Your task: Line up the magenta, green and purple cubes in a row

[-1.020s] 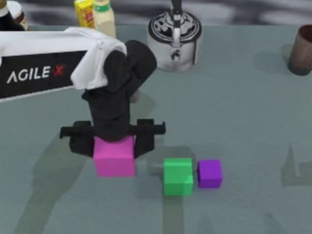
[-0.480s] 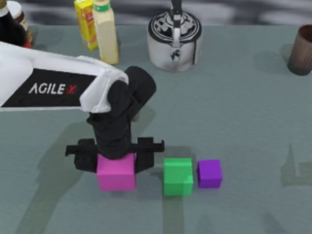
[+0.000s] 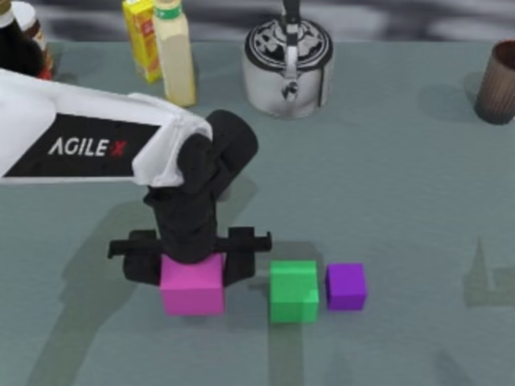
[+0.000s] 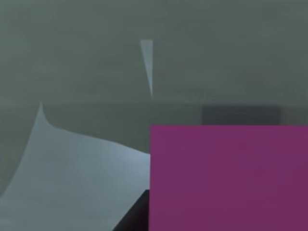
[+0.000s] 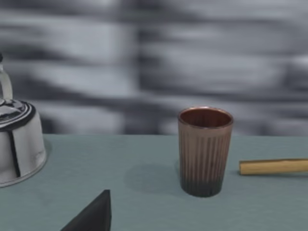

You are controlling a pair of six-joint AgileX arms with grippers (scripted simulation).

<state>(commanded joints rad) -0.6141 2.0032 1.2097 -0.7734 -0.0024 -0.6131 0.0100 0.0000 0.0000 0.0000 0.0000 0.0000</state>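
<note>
The magenta cube [image 3: 193,288] sits low at the table, left of the green cube [image 3: 293,291], with a clear gap between them. Just right of the green one, a narrow gap away, rests the purple cube [image 3: 346,286]. All three lie roughly on one line across the near part of the table. My left gripper [image 3: 191,269] comes down from above and is shut on the magenta cube, a black finger against each side. The lower right of the left wrist view is filled by the magenta cube [image 4: 226,178]. My right arm stays parked outside the top view.
A metal kettle [image 3: 288,58] stands at the back centre, and a cream bottle [image 3: 174,48] and yellow carton [image 3: 141,36] at the back left. A brown ribbed cup [image 3: 497,80] is at the back right, with a wooden stick [image 5: 274,166] beside the cup [image 5: 204,149].
Over the last second my left gripper lowered the magenta cube toward the table and a little right. In the last half second almost nothing moved.
</note>
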